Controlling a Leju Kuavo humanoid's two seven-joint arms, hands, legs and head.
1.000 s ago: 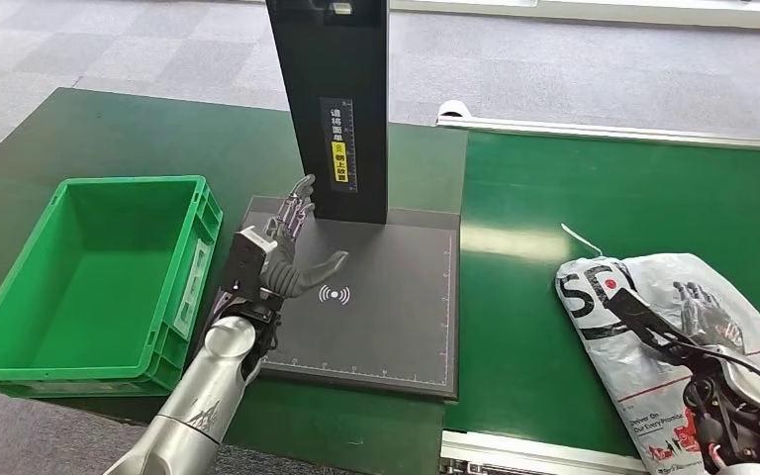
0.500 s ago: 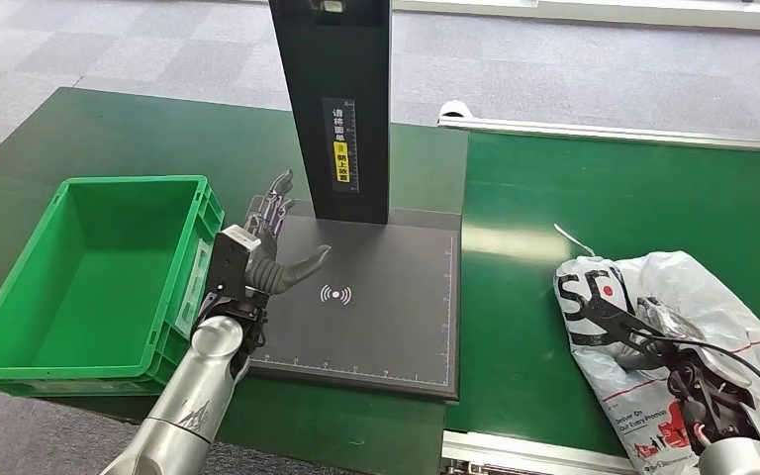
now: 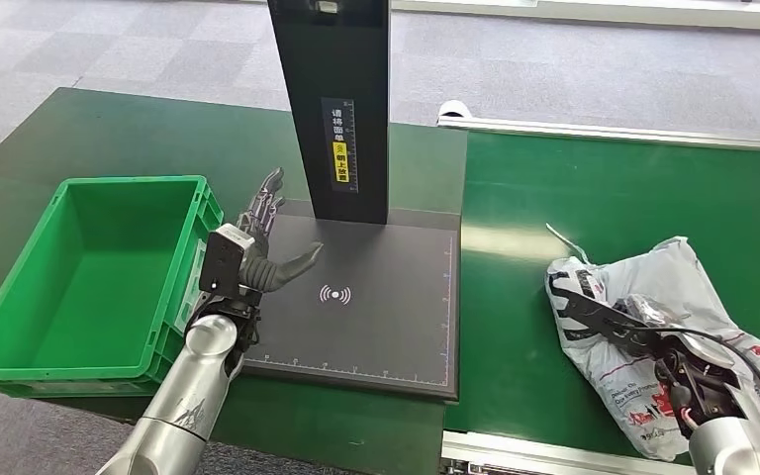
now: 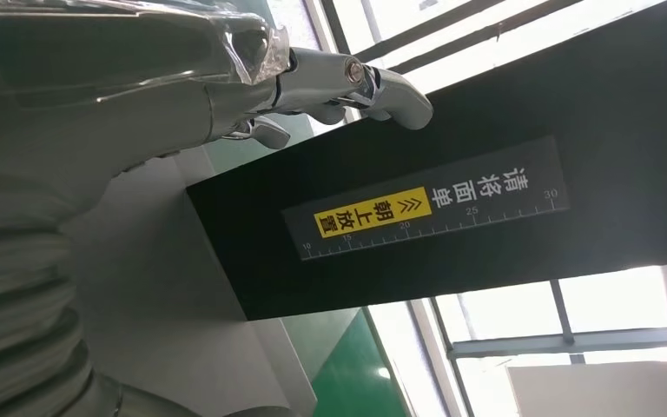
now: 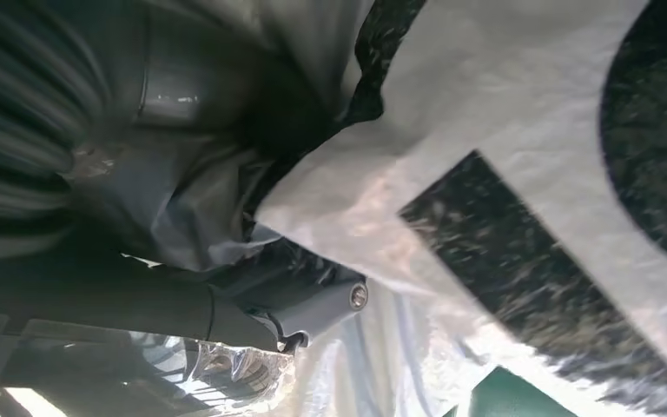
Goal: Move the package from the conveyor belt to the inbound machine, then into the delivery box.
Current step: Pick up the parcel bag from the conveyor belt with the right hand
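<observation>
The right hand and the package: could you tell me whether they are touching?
Touching. The head view shows the right hand with its fingers bunching the package; the right wrist view shows its film pressed against them.

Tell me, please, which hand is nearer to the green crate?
Left: the left hand hovers beside the green crate; the right hand grips the package across the belt.

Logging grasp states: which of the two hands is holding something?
The right hand, gripping the white package on the conveyor belt. The left hand hangs open and empty above the inbound machine.

White package [image 3: 668, 327], black-red print; green crate [image 3: 99, 272]
</observation>
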